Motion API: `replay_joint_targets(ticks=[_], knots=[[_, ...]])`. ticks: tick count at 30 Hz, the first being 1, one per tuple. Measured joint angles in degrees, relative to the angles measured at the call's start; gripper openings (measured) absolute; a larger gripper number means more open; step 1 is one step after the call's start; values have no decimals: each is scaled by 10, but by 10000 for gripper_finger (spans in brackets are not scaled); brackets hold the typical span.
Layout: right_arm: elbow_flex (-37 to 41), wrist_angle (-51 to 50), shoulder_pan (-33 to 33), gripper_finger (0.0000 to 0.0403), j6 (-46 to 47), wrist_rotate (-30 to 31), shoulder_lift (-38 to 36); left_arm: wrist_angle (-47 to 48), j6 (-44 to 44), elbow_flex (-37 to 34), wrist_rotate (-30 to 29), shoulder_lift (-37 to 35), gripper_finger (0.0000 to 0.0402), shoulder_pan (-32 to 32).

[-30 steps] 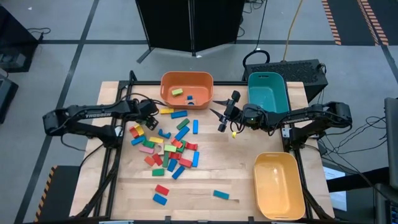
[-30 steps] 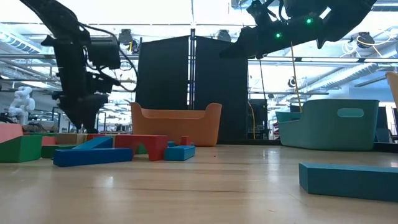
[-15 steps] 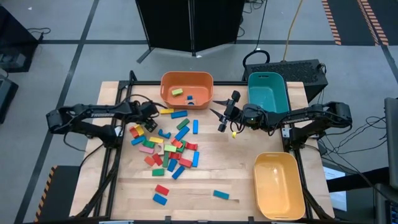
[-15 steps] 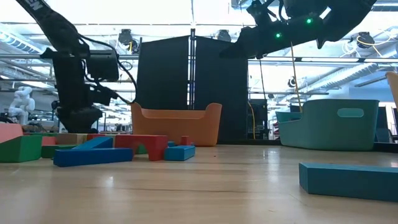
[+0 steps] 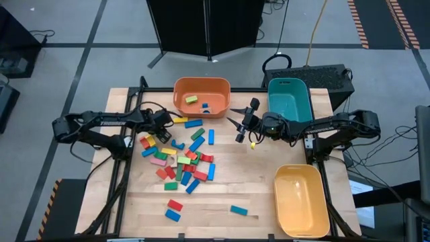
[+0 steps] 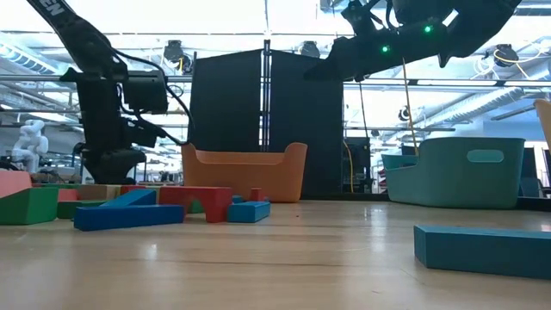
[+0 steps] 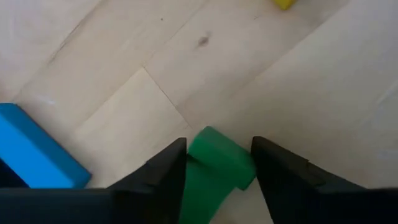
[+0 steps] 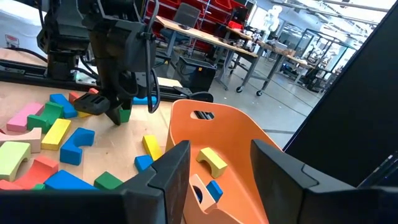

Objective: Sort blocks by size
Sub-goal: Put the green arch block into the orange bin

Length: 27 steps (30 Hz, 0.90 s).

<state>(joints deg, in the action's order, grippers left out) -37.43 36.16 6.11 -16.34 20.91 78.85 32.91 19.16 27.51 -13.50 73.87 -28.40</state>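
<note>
Several small coloured blocks (image 5: 178, 158) lie in a loose pile on the left half of the wooden table. My left gripper (image 5: 161, 134) points down at the pile's far-left corner and is shut on a green block (image 7: 214, 165); the right wrist view shows that block (image 8: 124, 114) at the fingertips, low over the table. My right gripper (image 5: 236, 126) hangs level and open above mid-table, facing the orange bin (image 8: 230, 134), nothing between its fingers. My left gripper has the green block's end (image 7: 217, 155) between its two fingers (image 7: 165, 177), one finger on each side. The fingers come from above, pointing steeply down. Whether the block rests on the table or is raised off it, I cannot tell.
The orange bin (image 5: 179, 94) at the far edge holds a few small blocks. A teal bin (image 5: 290, 111) stands at the far right, a yellow bin (image 5: 300, 202) at the near right. Single blocks (image 5: 238, 210) lie near the front; bare wood spreads across the middle.
My left gripper has sunk toward the table at the pile's far-left corner, ending low over the blocks. My right arm has kept still.
</note>
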Motion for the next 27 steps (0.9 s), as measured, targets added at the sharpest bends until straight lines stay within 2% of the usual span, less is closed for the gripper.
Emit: replay_joint_targets(ticks=[3,6,13,19,27], knots=[[0,0,0,157,0,0,0,-2,0,0,0,0,151,0],[0,0,0,157,0,0,0,-5,0,1,2,0,142,0],[0,0,0,157,0,0,0,2,0,27,12,4,141,-1],[0,0,0,157,-1,0,0,26,3,62,51,4,140,1],[0,0,0,157,-4,0,0,39,22,118,76,3,140,29]])
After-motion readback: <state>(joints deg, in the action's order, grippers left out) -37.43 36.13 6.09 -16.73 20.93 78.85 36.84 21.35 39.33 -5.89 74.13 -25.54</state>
